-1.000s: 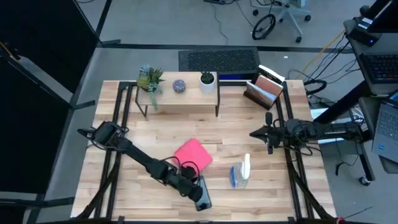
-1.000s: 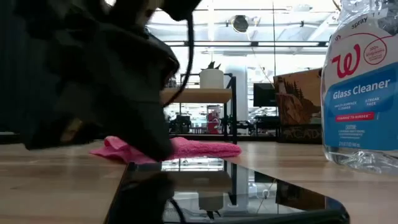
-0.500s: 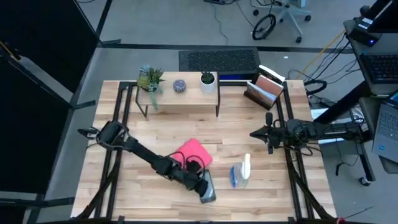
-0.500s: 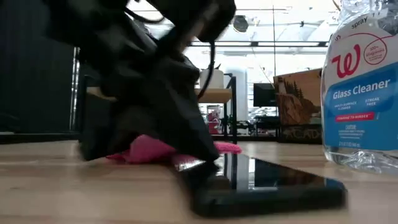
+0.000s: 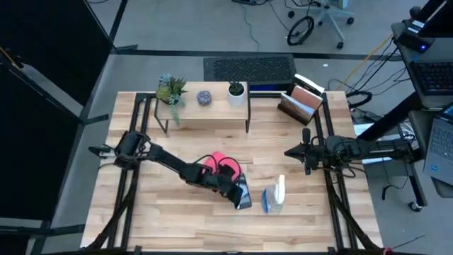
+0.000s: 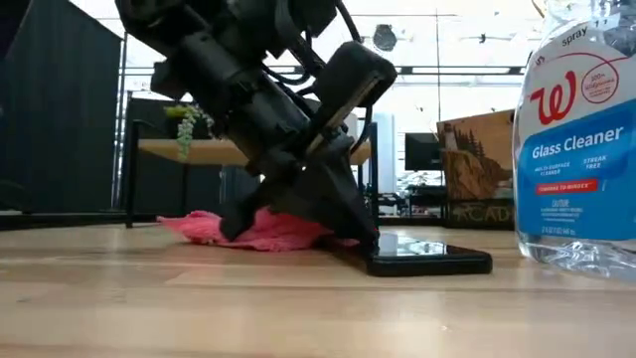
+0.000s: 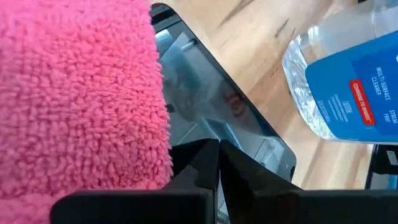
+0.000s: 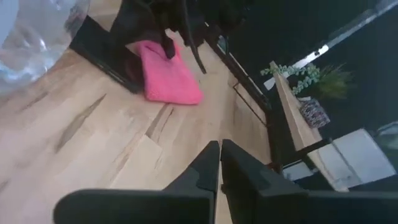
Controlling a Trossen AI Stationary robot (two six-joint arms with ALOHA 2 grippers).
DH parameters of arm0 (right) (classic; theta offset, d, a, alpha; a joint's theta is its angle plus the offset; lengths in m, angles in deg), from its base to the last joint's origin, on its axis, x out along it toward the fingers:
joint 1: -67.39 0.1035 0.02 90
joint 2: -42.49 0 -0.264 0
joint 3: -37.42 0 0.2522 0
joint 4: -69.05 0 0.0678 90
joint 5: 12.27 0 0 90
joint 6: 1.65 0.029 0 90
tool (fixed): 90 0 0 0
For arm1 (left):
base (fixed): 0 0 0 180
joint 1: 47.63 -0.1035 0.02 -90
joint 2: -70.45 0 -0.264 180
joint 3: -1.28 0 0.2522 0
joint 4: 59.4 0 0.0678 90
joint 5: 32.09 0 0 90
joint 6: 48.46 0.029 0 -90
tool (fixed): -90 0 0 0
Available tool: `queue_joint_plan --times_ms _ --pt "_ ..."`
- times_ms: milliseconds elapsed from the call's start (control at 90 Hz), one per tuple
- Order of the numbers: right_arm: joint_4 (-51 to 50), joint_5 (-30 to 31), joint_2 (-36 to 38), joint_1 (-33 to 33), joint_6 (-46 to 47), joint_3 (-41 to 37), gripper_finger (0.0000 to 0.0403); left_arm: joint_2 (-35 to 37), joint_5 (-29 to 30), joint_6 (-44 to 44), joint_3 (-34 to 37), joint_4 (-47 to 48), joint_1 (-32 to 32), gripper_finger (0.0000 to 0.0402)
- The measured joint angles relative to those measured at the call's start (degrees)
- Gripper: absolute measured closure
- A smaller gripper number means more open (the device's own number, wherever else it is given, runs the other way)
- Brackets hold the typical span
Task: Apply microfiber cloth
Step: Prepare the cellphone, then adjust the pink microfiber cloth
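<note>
The pink microfiber cloth [image 5: 218, 163] lies bunched on the wooden table, partly under my left arm; it also shows in the low view [image 6: 253, 229] and fills one side of the left wrist view [image 7: 74, 93]. A black smartphone [image 5: 244, 195] lies flat beside it, screen up. My left gripper [image 7: 219, 152] is shut, tips down on the phone. My right gripper [image 5: 289, 151] is shut and waits above the table's right side, touching nothing. My left gripper presses its shut fingertips [image 6: 360, 239] down on the phone's screen [image 7: 205, 124], toward its near end. The fingers slant down from the table's left. The phone lies flat on the table. Whether the fingers also touch the cloth, I cannot tell.
A clear spray bottle of blue glass cleaner [image 5: 274, 195] stands just right of the phone [image 6: 581, 149]. A low wooden shelf with small plants [image 5: 205, 106] runs along the far side, and a wooden holder [image 5: 301, 103] stands far right. Bare table lies near and left.
My left gripper has swept from the table's near edge toward the far edge and right, staying shut. The phone has slid along the table with it, away from the near edge, and now lies next to the cloth and the bottle.
</note>
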Motion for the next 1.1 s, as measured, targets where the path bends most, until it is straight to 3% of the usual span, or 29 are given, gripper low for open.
queue_joint_plan --times_ms 144,322,478,644,756,944,1100 --pt "-0.03 0.01 -0.02 0.00 -0.45 0.00 0.0401 3.58 1.07 2.28 0.28 3.05 0.80 0.0402" --pt "0.07 -0.05 0.00 0.00 -10.54 0.00 0.0401 10.09 5.05 4.39 0.24 10.13 2.48 0.0402" --pt "0.29 -1.56 -0.02 0.00 -9.68 0.00 0.0401 12.75 5.69 4.39 0.15 16.28 3.12 0.0402" --pt "1.76 -11.40 -0.04 0.00 4.72 0.00 0.0401 13.42 5.94 4.08 0.13 18.32 3.37 0.0402" --pt "6.19 -16.98 -0.02 0.02 21.56 0.00 0.0401 13.41 5.93 4.07 0.13 18.13 3.34 0.0402" --pt "12.21 -17.37 -0.03 0.02 51.00 0.00 0.0401 13.45 5.92 6.54 0.06 17.20 2.34 0.0402" --pt "16.82 -16.75 -0.05 0.02 60.93 0.00 0.0401 12.37 5.01 9.43 0.04 15.07 -0.25 0.0402"
